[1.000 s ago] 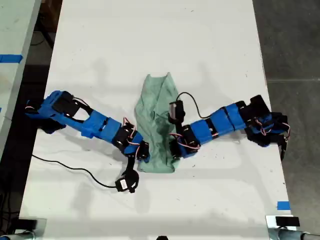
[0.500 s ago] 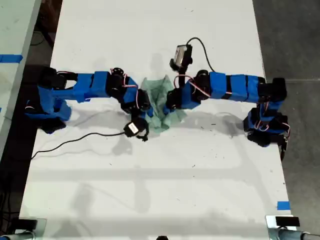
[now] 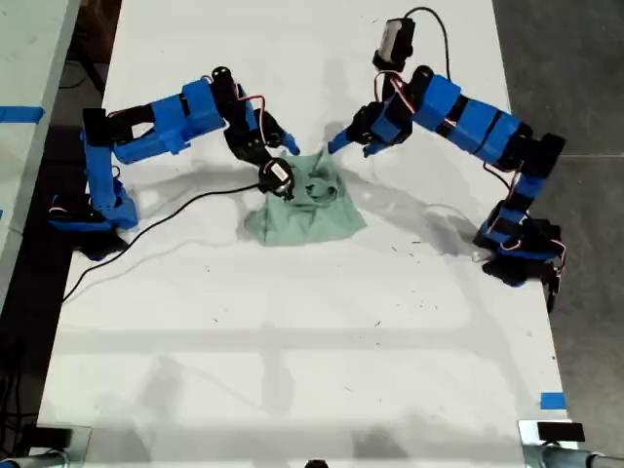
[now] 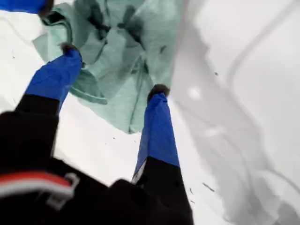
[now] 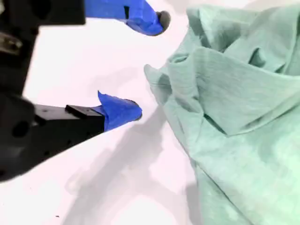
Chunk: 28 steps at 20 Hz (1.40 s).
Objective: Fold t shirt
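The t shirt point(image 3: 304, 208) lies crumpled on the white desk point(image 3: 292, 370). Both tools hover at its far edge, jaws spread, holding nothing. A black cable point(image 3: 156, 219) trails beside it.

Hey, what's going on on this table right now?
Two blue arms are working on folding a pale green t shirt, which lies crumpled in a heap on the white table. My first pincer is open over the cloth. My second pincer is open beside its edge. Neither grips it.
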{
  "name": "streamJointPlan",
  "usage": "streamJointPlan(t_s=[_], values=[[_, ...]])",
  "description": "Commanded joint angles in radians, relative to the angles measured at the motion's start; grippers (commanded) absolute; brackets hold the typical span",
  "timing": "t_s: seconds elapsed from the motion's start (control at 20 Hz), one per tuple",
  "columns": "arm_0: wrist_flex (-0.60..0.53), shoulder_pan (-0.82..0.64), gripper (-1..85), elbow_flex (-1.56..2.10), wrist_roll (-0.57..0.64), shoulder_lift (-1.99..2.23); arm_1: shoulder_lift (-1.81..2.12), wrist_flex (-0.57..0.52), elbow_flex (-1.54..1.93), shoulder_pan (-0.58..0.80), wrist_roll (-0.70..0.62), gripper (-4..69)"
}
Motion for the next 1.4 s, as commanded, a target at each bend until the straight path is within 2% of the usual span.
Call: streamJointPlan(t_s=[0.0, 0.1, 0.15, 0.2, 0.25, 0.35, 0.4, 0.5, 0.55, 0.6, 0.7, 0.75, 0.8, 0.85, 0.9, 0.95, 1.0, 1.1, 1.2, 1.3, 1.35], values=[[0.014, -0.071, 23.7, 0.061, 0.057, 0.118, 0.049, 0.086, -0.018, 0.038, -0.034, 30.1], [0.014, -0.106, 20.0, 0.17, 0.098, 0.311, 0.143, 0.117, 0.038, 0.026, -0.043, 28.5], [0.014, -0.117, 14.5, 0.229, 0.141, 0.442, 0.25, 0.118, 0.118, 0.014, -0.029, 26.3], [0.014, -0.12, 3.7, 0.295, 0.176, 0.601, 0.397, 0.115, 0.229, -0.003, 0.009, 12.0], [0.008, -0.107, -0.2, 0.37, 0.179, 0.793, 0.574, 0.097, 0.347, -0.035, 0.04, 1.9], [-0.041, 0.032, -0.3, 0.548, 0.126, 1.186, 0.879, 0.092, 0.537, -0.166, 0.121, 1.9], [-0.161, 0.16, -0.3, 0.738, 0.089, 1.382, 0.996, 0.077, 0.657, -0.25, 0.189, 1.9], [-0.491, 0.426, -0.4, 1.273, 0.041, 1.74, 1.195, -0.021, 0.962, -0.371, 0.293, 1.9], [-0.62, 0.474, -0.4, 1.536, 0.032, 1.898, 1.282, -0.091, 1.12, -0.405, 0.327, 1.9], [-0.683, 0.456, -0.3, 1.759, 0.025, 2.048, 1.365, -0.153, 1.266, -0.423, 0.348, 1.9], [-0.67, 0.434, -0.3, 2.033, 0.021, 2.26, 1.546, -0.281, 1.548, -0.457, 0.374, 1.7], [-0.681, 0.448, -0.2, 2.068, 0.02, 2.221, 1.667, -0.316, 1.684, -0.476, 0.39, 1.7], [-0.673, 0.469, -0.2, 2.106, 0.009, 2.256, 1.856, -0.293, 1.816, -0.476, 0.408, 1.7], [-0.649, 0.477, -0.2, 2.121, -0.028, 2.255, 1.999, -0.221, 1.927, -0.469, 0.437, 1.7], [-0.597, 0.476, -0.2, 2.129, -0.071, 2.253, 1.988, -0.179, 1.94, -0.459, 0.472, 1.8], [-0.537, 0.471, -0.2, 2.137, -0.12, 2.255, 1.993, -0.204, 1.965, -0.477, 0.46, 1.8], [-0.509, 0.459, 0.5, 2.145, -0.092, 2.255, 1.993, -0.199, 1.977, -0.494, 0.474, 1.9], [-0.509, 0.485, 12.2, 2.161, -0.091, 2.255, 1.993, -0.193, 1.985, -0.48, 0.46, 6.1], [-0.509, 0.483, 14.5, 2.157, -0.089, 2.255, 1.993, -0.227, 2.019, -0.526, 0.514, 21.9], [-0.526, 0.485, 14.4, 2.174, -0.156, 2.255, 1.991, -0.227, 2.02, -0.583, 0.489, 21.7], [-0.529, 0.474, 10.9, 2.177, -0.169, 2.255, 1.991, -0.227, 2.02, -0.606, 0.437, 21.5]])
